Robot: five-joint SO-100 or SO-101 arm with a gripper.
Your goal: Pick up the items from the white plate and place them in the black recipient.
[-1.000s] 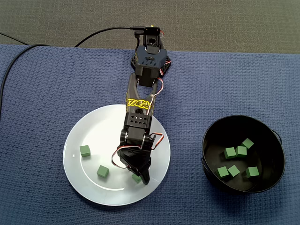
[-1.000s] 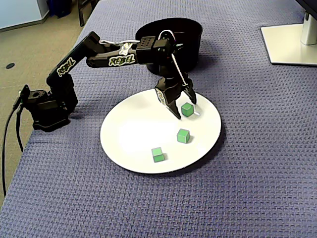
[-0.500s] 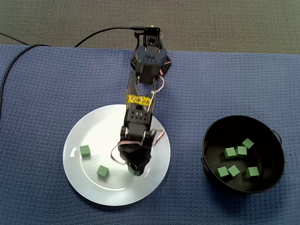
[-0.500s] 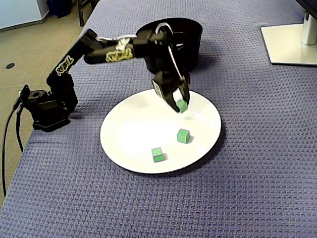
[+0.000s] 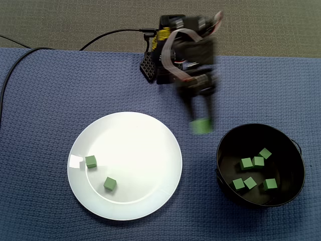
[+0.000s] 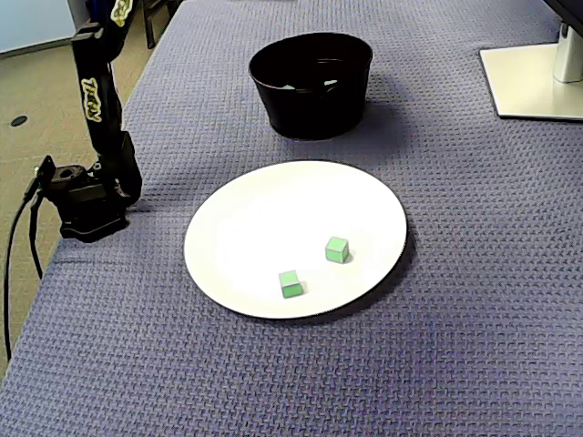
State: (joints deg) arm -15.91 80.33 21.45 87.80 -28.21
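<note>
In a fixed view from above, my gripper (image 5: 201, 122) is blurred and raised, shut on a green cube (image 5: 201, 127). It hangs over the blue cloth between the white plate (image 5: 133, 143) and the black bowl (image 5: 220, 150). Two green cubes (image 5: 91, 161) (image 5: 110, 184) lie on the plate's left side. Several green cubes (image 5: 252, 173) lie inside the bowl. In the other fixed view only the arm's lower link (image 6: 96, 91) shows; the gripper is out of frame. There the plate (image 6: 264, 214) holds two cubes (image 6: 337, 249) (image 6: 291, 283), with the bowl (image 6: 311, 91) behind it.
The arm's base (image 6: 82, 196) sits at the cloth's edge, with a black cable (image 5: 30, 52) trailing off it. A monitor foot (image 6: 533, 77) stands at the far right. Blue woven cloth (image 5: 45, 100) covers the table.
The gripper closed on a cube on the plate, lifted it and swung up and toward the bowl. The plate now holds two cubes instead of three.
</note>
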